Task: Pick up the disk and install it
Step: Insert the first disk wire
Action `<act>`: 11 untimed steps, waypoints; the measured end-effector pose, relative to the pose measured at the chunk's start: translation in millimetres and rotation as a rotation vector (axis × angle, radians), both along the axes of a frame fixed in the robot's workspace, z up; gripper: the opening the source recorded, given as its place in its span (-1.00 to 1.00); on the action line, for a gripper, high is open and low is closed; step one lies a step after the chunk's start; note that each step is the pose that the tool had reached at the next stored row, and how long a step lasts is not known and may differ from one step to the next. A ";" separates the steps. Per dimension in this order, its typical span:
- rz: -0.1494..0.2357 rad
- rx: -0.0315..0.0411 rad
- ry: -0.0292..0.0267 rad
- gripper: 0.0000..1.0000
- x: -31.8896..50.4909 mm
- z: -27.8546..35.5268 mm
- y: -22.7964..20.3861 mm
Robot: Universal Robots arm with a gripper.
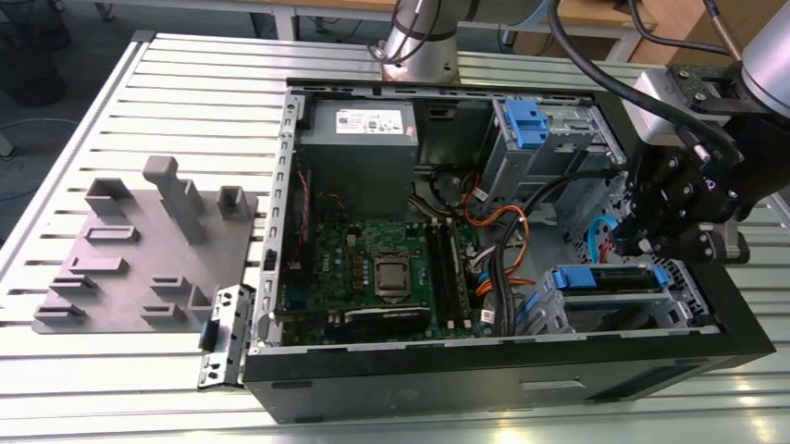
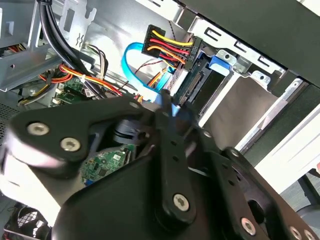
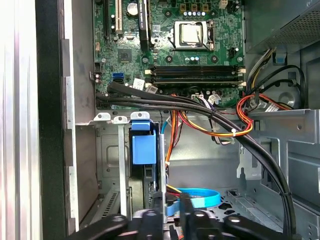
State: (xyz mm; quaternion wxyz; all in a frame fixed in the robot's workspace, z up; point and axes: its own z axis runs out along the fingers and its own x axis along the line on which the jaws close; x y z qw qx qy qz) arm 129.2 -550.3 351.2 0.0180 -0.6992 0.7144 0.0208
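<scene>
The disk (image 1: 605,277), grey with a blue carrier frame, lies in the drive cage at the corner of the open computer case on the exterior view's right. My gripper (image 1: 635,245) hangs just over the end of the disk that faces the case's inside. In the first wrist view the disk's blue carrier (image 3: 142,149) stands in the cage slot straight beyond my gripper (image 3: 171,217), whose jaws are drawn close together. The second wrist view puts my gripper (image 2: 167,112) beside the disk's connector end (image 2: 194,85), where a coloured power plug sits.
The case also holds a grey power-supply box (image 1: 358,139), the motherboard (image 1: 383,268), another blue carrier (image 1: 524,125) in the far bay, and bundles of cables (image 1: 494,240). A light blue data cable (image 3: 197,197) loops near my fingers. On the exterior view's left, a grey fixture plate (image 1: 136,250) lies on the slatted table.
</scene>
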 end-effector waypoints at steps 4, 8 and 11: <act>0.000 0.0000 0.0000 -0.68 0.0 0.0 0.0; 0.000 0.0000 0.0000 -0.68 0.0 -0.1 0.0; 0.000 0.0004 0.0000 -0.68 0.0 -0.3 -0.3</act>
